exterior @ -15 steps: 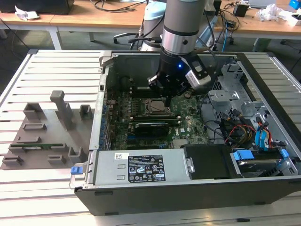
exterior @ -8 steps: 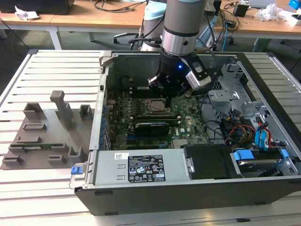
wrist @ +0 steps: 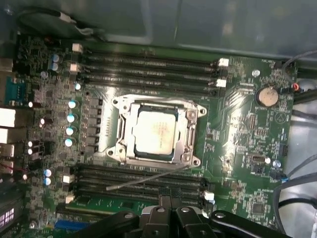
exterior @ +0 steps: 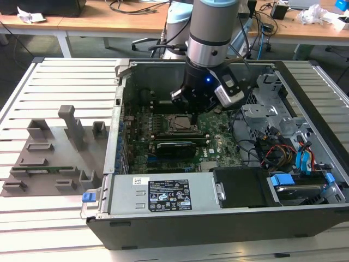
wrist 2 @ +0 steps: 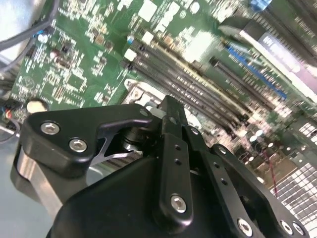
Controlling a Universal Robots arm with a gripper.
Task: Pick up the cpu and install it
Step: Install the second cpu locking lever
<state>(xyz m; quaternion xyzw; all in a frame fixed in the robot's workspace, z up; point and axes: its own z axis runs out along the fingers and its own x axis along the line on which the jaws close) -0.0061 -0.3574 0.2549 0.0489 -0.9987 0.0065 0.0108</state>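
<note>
- Sitting inside the socket frame point(wrist: 157, 130) already, the cpu point(wrist: 155, 131) shows its pale metal top in the first wrist view, flat and square with the frame all around it. So the chip looks placed in its seat, judging from how it lies.
- Your gripper point(wrist: 168, 208) is just off the frame's edge on the side where the thin lever wire point(wrist: 148, 180) lies, over the memory slots point(wrist: 138, 178) beside the socket. The chip is a short way out ahead of the fingertips, not between them.
- Fingers look pressed together with nothing pinched; in the second wrist view the gripper point(wrist 2: 171, 106) comes to one narrow tip above the board.
- The chip is square, so no long axis to line up with. What matters is that the frame's lever side faces the gripper.
- In the exterior view, the gripper point(exterior: 192, 114) hangs right over the socket frame in the middle of the motherboard point(exterior: 218, 136), inside the open computer case point(exterior: 191, 229).
</note>
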